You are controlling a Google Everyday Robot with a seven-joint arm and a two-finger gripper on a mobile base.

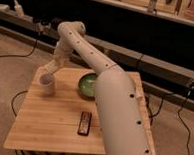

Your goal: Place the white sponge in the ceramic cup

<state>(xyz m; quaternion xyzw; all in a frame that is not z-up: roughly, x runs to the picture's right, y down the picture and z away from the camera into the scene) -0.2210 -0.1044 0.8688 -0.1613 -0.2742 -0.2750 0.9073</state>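
The end effector [49, 68] is seen just above and slightly behind the ceramic cup [47, 84], which stands near the far left corner of the counter [47, 128]. Its fingers are drawn together, and a pale piece seems to be pinched there, judged to be the white sponge [47, 71], though its outline cannot be made out with certainty. Such a pad is expected to be light, soft and easily squashed, so a pinch across its thin edges should be enough. The cup is likely to be hard, breakable and easily tipped if struck on its rim. To the right of the cup a green bowl [88, 85] is set, and a dark bar-shaped object [85, 123] lies nearer the front
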